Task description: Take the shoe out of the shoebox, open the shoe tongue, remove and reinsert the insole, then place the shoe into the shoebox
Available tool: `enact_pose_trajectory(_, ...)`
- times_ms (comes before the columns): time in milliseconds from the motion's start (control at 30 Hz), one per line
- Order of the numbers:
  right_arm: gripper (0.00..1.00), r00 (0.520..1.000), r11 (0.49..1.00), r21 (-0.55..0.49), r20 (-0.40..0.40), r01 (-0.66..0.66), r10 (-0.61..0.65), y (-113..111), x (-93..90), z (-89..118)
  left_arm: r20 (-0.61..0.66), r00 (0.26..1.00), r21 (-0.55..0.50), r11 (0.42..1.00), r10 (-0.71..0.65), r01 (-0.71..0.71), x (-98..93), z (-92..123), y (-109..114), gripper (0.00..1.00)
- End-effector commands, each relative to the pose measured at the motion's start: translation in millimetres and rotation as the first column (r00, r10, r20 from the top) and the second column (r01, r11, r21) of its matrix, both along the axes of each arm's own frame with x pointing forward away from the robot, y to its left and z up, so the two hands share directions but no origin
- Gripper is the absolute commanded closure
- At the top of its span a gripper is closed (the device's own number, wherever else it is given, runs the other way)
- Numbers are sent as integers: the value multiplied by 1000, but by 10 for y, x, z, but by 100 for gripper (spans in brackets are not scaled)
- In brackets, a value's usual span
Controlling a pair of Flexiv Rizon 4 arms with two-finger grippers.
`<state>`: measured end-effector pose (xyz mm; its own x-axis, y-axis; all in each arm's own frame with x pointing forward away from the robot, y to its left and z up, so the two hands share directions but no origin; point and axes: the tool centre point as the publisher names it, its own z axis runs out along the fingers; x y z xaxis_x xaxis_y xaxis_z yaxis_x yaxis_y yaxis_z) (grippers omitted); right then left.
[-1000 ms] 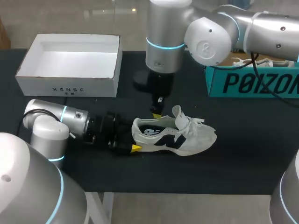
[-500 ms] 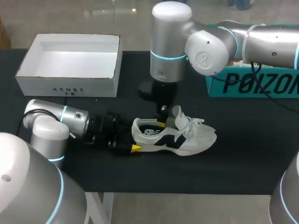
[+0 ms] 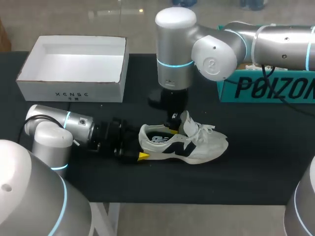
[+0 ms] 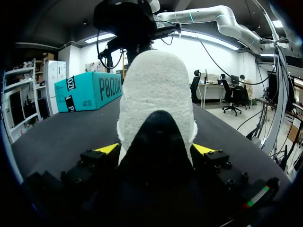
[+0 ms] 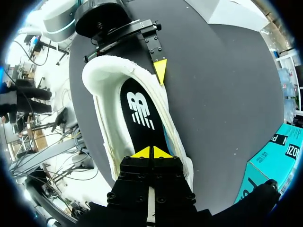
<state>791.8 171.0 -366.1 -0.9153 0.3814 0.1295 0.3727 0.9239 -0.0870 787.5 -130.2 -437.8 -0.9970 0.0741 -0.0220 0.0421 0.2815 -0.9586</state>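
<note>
A white sneaker (image 3: 199, 145) with dark side markings lies on its sole on the black table, toe pointing right. My left gripper (image 3: 141, 145) reaches in from the left, and its fingers press the heel (image 4: 156, 94) from both sides, so it is shut on the shoe. One of its yellow fingertips (image 5: 160, 70) shows against the shoe's side. My right gripper (image 3: 173, 130) comes down from above into the shoe's mouth. It is shut (image 5: 151, 152), tips together over the black insole (image 5: 139, 111), just behind the raised tongue (image 3: 189, 123). Whether the tips touch the insole I cannot tell.
The white shoebox (image 3: 74, 91) stands open at the back left, with nothing in it. A teal box (image 3: 266, 86) sits at the back right. My right arm's big elbow hangs over the table's middle, behind the shoe.
My right gripper has come forward and down from behind the shoe into its opening. The left gripper and the shoe have stayed where they were.
</note>
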Motion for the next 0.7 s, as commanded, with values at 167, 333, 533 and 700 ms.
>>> enact_pose_trajectory(167,100,1000,999,-36,3,6,-6,44,47,-17,2,1000,3,1000,1,-1,5,-51,3,100)
enact_pose_trajectory(333,100,1000,999,-38,-2,6,-6,44,68,-46,2,1000,3,1000,1,-1,5,-51,3,100)
enact_pose_trajectory(533,84,1000,999,-34,-7,8,-8,38,82,-52,2,1000,3,1000,1,-1,5,-51,3,100)
enact_pose_trajectory(700,71,1000,999,-33,-11,11,-11,35,86,-60,2,1000,3,1000,1,-1,5,-51,3,100)
